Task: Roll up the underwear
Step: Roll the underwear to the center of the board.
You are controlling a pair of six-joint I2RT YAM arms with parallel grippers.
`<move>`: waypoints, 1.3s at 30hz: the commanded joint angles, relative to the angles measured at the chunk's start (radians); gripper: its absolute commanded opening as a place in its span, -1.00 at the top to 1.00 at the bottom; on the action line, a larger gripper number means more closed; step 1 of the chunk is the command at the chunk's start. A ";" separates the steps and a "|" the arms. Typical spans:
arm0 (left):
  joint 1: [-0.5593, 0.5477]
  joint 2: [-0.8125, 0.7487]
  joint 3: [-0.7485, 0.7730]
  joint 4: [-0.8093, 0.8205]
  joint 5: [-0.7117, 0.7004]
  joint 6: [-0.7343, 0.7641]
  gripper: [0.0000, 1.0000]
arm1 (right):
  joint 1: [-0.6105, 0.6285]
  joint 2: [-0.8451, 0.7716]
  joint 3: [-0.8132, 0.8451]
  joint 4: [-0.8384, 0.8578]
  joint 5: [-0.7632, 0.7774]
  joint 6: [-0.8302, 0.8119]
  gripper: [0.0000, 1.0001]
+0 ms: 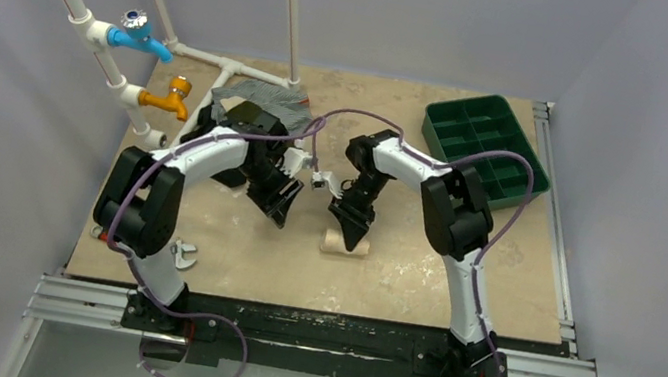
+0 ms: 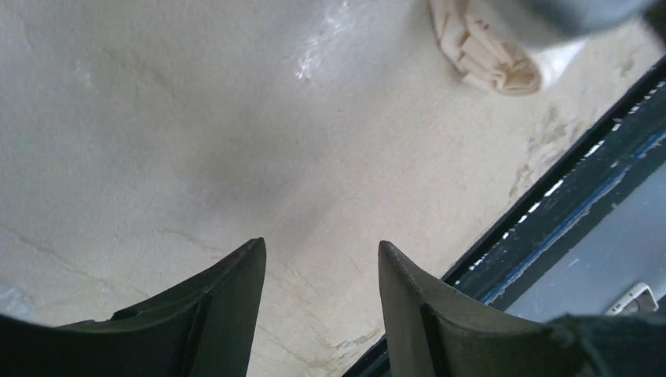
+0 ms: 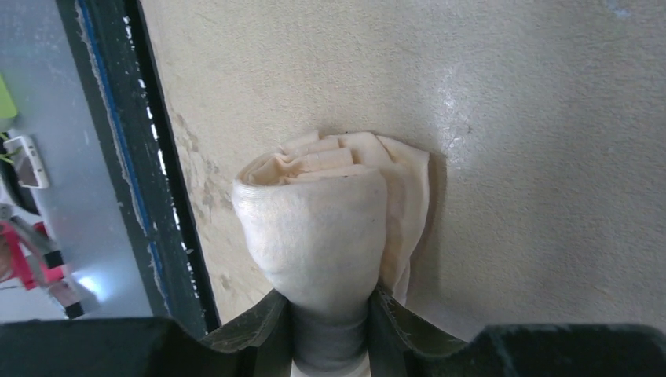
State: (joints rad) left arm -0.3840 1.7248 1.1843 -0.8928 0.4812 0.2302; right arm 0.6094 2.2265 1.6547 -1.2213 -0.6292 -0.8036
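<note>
The underwear (image 1: 338, 241) is a pale beige-peach cloth rolled into a short cylinder on the tan table, near the middle front. My right gripper (image 1: 352, 235) points down onto it, and in the right wrist view both fingers press the sides of the underwear roll (image 3: 322, 228), shut on it. The roll's layered end shows to the camera. My left gripper (image 1: 280, 212) hovers just left of the roll, open and empty; in its wrist view the left gripper (image 2: 322, 251) has bare table between the jaws and the underwear's end (image 2: 487, 47) shows at top right.
A green compartment tray (image 1: 485, 144) sits at the back right. A grey striped garment (image 1: 268, 100) lies at the back centre beside white pipes with a blue tap (image 1: 139, 31) and an orange tap (image 1: 169, 98). The table's black front rail (image 1: 308, 324) runs close below the roll.
</note>
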 commanded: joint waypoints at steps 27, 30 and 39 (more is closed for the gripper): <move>-0.428 -0.216 -0.191 0.471 -0.139 0.178 -0.24 | -0.016 0.273 0.106 0.044 0.092 -0.052 1.00; -0.474 -0.185 -0.201 0.521 -0.176 0.183 -0.35 | -0.017 0.267 0.103 0.046 0.095 -0.051 1.00; -0.530 -0.109 -0.199 0.614 -0.238 0.192 -0.61 | -0.016 0.262 0.100 0.049 0.097 -0.048 1.00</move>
State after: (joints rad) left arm -0.8989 1.5845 0.9829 -0.3771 0.2810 0.3916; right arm 0.5869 2.4332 1.7927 -1.4902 -0.7567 -0.7834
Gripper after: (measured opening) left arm 0.791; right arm 0.303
